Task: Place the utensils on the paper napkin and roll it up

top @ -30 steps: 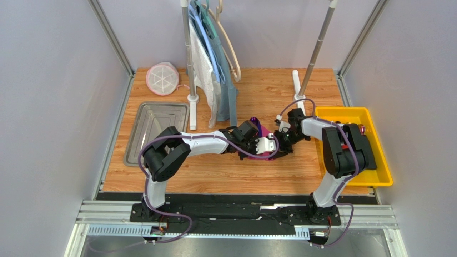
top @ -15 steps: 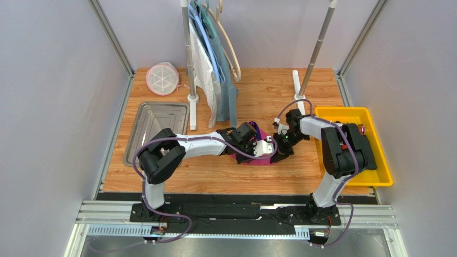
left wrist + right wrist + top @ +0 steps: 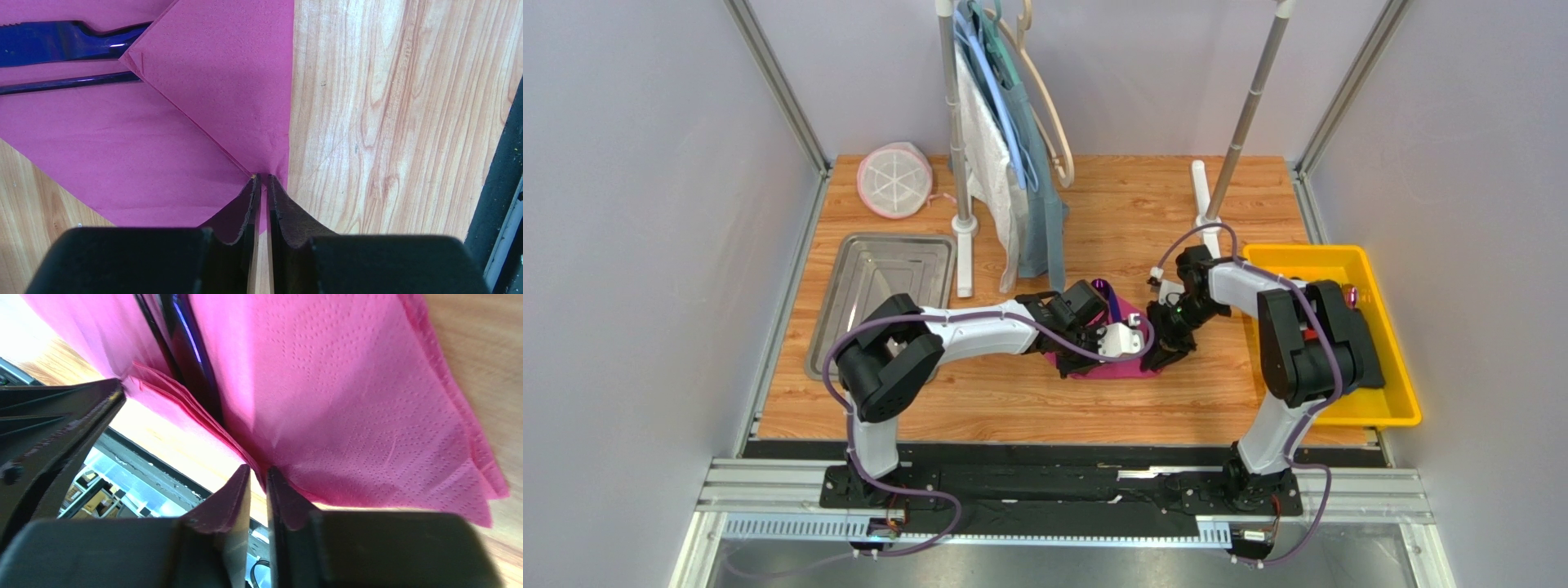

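The paper napkin [image 3: 123, 147] lies on the wood at mid-table, one flap folded over the dark-purple utensils [image 3: 55, 40]. A knife blade and a thin handle stick out from under the flap. My left gripper [image 3: 262, 179] sits at the corner where the fold meets the napkin's edge. Its jaws are a narrow slit apart, and napkin and wood show through. My right gripper [image 3: 258, 471] is at another folded corner of the napkin [image 3: 344, 404], slightly open, with bright table showing in the gap. A utensil [image 3: 184, 337] runs between the layers. From above, both grippers [image 3: 1136, 336] [image 3: 1163, 338] meet over the napkin [image 3: 1100, 366].
A yellow bin [image 3: 1396, 409] stands at the right edge, behind the right arm. A metal tray [image 3: 844, 263] lies at the left, with a round white basket [image 3: 894, 180] behind it. A garment rack with hanging clothes [image 3: 1014, 159] and its pole base [image 3: 1201, 184] stand at the back.
The left gripper has slid a little to the front and left along the napkin and its jaws have narrowed. The right gripper's jaws, shut before, have parted slightly.
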